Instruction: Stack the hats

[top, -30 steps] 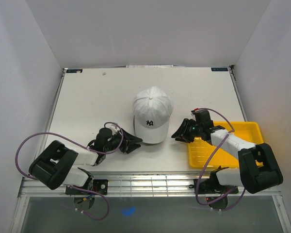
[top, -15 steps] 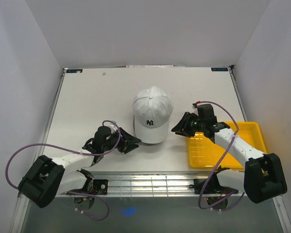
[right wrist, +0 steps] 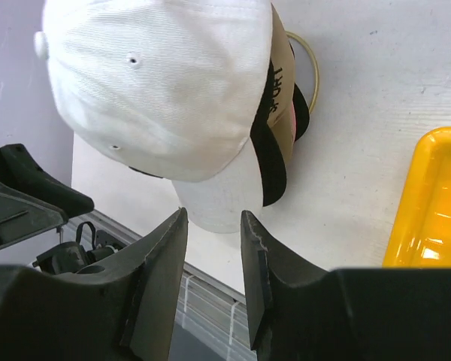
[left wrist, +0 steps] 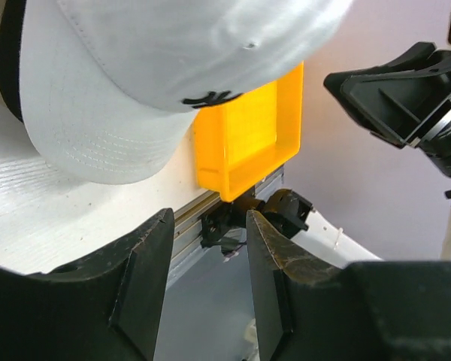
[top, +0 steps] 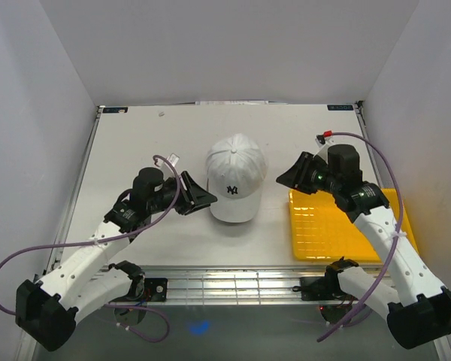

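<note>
The white cap (top: 236, 177) sits on top of a stack in the middle of the table, brim toward me. In the right wrist view the white cap (right wrist: 158, 83) covers the black cap (right wrist: 273, 169), the tan cap (right wrist: 280, 79) and the pink cap (right wrist: 294, 120), of which only edges show. My left gripper (top: 208, 198) is open and empty just left of the brim. My right gripper (top: 283, 178) is open and empty just right of the stack. The white cap (left wrist: 173, 53) also fills the top of the left wrist view.
A yellow tray (top: 346, 226) lies at the front right, under my right arm, and shows in the left wrist view (left wrist: 248, 135). A gold wire ring (right wrist: 313, 64) peeks out behind the stack. White walls enclose the table on three sides.
Both arms have lifted nearly straight up. The left gripper rose beside the brim; the right gripper moved up near the tray corner. The stack has not moved.
</note>
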Robot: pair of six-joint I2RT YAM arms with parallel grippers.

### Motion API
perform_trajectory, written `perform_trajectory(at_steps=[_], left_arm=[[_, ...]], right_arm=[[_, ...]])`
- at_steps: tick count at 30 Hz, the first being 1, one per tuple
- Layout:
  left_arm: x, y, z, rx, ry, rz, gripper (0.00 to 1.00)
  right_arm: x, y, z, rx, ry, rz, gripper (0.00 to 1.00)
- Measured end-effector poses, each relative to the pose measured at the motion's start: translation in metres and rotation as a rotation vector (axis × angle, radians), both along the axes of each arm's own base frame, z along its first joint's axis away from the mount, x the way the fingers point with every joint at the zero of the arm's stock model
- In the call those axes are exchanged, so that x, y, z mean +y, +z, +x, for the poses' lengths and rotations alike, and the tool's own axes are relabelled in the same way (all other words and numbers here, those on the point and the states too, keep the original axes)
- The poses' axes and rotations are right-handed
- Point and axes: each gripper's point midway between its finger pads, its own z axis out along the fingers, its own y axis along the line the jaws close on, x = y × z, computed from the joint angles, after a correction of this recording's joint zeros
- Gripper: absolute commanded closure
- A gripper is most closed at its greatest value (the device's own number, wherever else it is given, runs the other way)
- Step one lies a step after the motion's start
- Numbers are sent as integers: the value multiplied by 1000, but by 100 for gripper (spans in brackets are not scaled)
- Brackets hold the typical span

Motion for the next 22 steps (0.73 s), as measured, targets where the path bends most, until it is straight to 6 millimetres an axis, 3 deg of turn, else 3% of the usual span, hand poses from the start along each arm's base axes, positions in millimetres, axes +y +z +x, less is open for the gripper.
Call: perform_trajectory(at_steps=[4, 8, 13, 20, 22], left_arm=[[5, 29, -2, -85, -28, 46, 46], [12, 53, -6, -152, -52, 98, 46], [19, 73, -7, -208, -62, 152, 46], [22, 95, -1, -270, -67, 197, 46], [23, 97, 0, -281, -70, 209, 46]], right_arm=[[-10, 21, -6, -50, -12, -35, 59], [-19, 23, -14, -52, -21, -82, 59], [-33, 18, -24, -42, -46, -143, 59], [-41, 38, -17, -115, -79, -174, 59], [-43, 42, -15, -131, -88, -180, 53]])
